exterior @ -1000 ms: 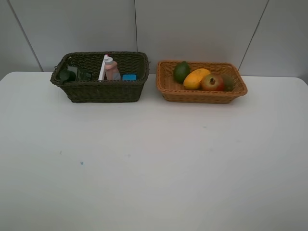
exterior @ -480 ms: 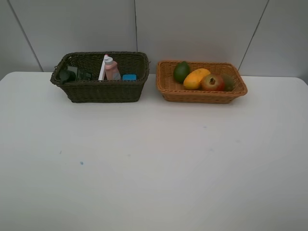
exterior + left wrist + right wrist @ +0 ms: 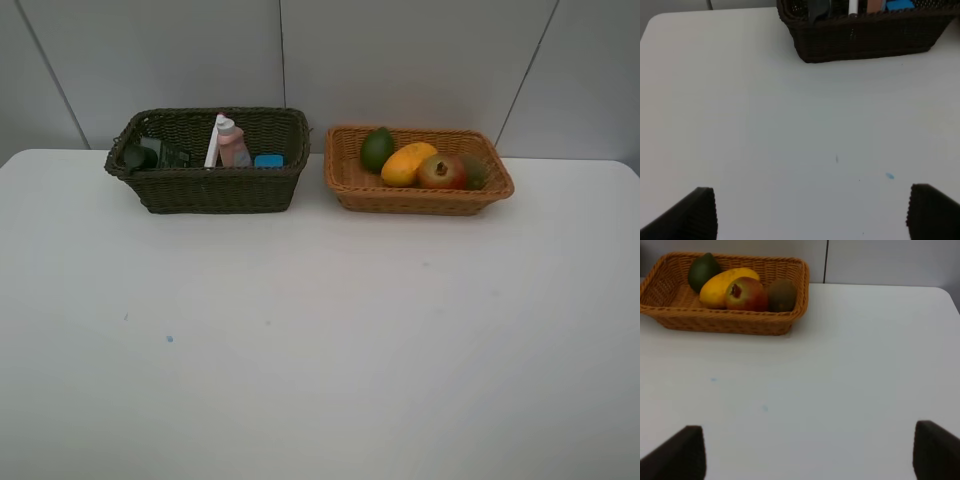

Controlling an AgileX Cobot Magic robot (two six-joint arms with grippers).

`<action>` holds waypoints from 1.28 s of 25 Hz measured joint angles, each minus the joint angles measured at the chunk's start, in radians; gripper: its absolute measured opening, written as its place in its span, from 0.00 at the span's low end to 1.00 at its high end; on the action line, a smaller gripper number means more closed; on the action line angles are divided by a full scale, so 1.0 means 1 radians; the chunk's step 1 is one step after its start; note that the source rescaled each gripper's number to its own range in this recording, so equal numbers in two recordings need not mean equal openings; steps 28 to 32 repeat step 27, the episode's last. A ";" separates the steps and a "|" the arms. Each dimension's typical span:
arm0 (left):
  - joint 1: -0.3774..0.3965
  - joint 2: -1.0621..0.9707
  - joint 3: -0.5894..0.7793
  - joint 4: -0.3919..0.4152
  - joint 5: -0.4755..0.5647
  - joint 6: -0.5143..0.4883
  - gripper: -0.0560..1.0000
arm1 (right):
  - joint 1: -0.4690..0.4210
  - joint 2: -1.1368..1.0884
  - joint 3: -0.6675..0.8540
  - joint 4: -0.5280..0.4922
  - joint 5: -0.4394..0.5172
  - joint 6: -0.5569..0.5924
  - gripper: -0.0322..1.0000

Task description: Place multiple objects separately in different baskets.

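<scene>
Nearest the camera, the smooth white table [image 3: 320,350] was bare, with lots of open room ahead of the baskets. Both the left gripper [image 3: 810,212] and right gripper [image 3: 810,452] had their jaws spread wide, holding nothing. Up at the table's far edge sat the dark wicker basket [image 3: 215,188] with the bottle [image 3: 232,145], marker [image 3: 213,143] and pump bottle [image 3: 150,153]. Just beside it, the tan woven basket [image 3: 420,198] held the avocado [image 3: 377,149], mango [image 3: 408,163], pomegranate [image 3: 442,172] and kiwi [image 3: 474,172].
</scene>
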 joint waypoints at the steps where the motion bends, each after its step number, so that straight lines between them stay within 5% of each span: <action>1: 0.000 0.000 0.000 0.000 0.000 0.000 1.00 | 0.000 0.000 0.000 0.000 0.000 0.000 1.00; 32: 0.000 0.000 0.000 0.000 0.000 0.000 1.00 | 0.000 0.000 0.000 0.000 0.000 0.000 1.00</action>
